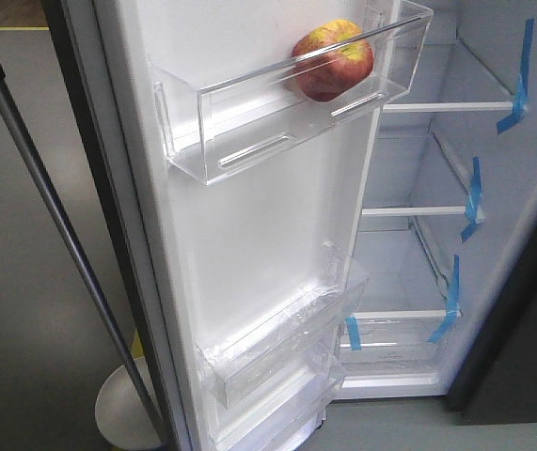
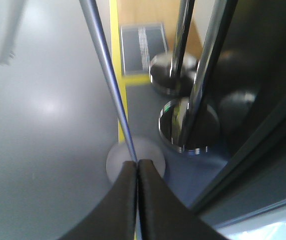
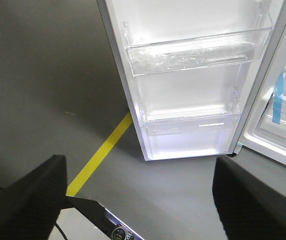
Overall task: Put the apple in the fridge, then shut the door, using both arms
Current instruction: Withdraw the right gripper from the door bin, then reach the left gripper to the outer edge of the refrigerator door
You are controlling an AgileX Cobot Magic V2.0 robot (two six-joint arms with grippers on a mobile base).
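Note:
A red and yellow apple [image 1: 333, 59] rests in the top clear bin [image 1: 249, 122] of the open fridge door [image 1: 240, 244]. The fridge [image 1: 437, 235] stands open behind it, white inside, with blue tape strips on its shelves. In the left wrist view my left gripper [image 2: 137, 164] is shut with nothing in it, pointing down at the grey floor by a pole. My right gripper [image 3: 139, 172] is open and empty, hanging over the floor in front of the door's lower bins [image 3: 193, 55]. No gripper shows in the front view.
A silver pole [image 1: 56, 225] on a round white base [image 1: 122, 409] stands left of the door. Chrome stanchion bases [image 2: 189, 125] sit on the floor by the dark fridge side. A yellow floor line [image 3: 100, 155] runs near the door's foot.

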